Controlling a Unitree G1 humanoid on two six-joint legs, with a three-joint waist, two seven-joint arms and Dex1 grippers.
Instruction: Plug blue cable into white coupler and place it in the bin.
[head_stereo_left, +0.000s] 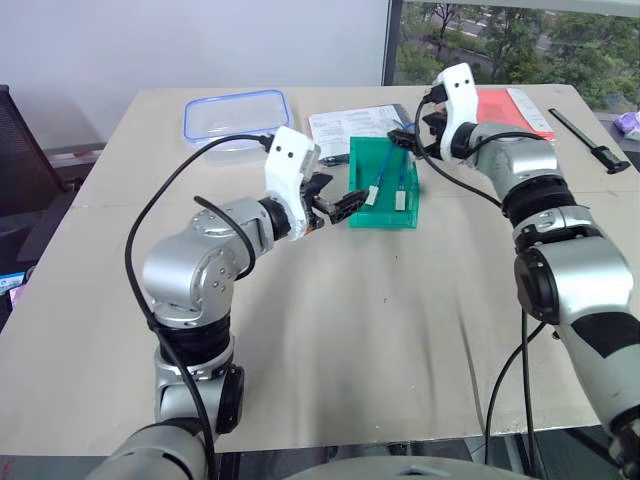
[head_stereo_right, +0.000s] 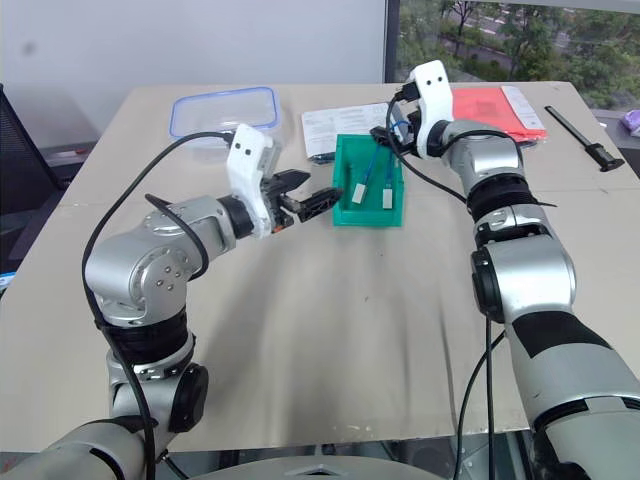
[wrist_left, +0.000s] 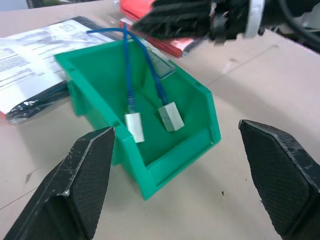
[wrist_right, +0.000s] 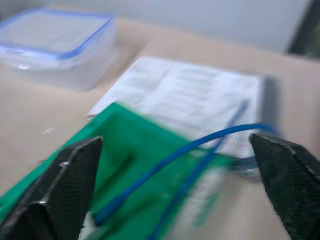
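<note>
Left gripper hovers with fingers wide and empty, pointed at the low front lip of the bin, just short of it. Bin sits on the bench, ahead of both sets of fingers. Inside it two blue leads hang down, each ending in a pale block; I take one pair as the blue cable seated in the white coupler, the coupler resting on the bin floor just beyond the left fingertips. Cable's upper loop drapes over the back wall, passing between the right fingers. Right gripper sits above that back wall, fingers wide, nothing pinched. Judgement: drop is essentially made. To finish clean, lift the right fingers straight up and back so they don't snag the loop and drag the coupler out; keep the left fingers off the lip.
</note>
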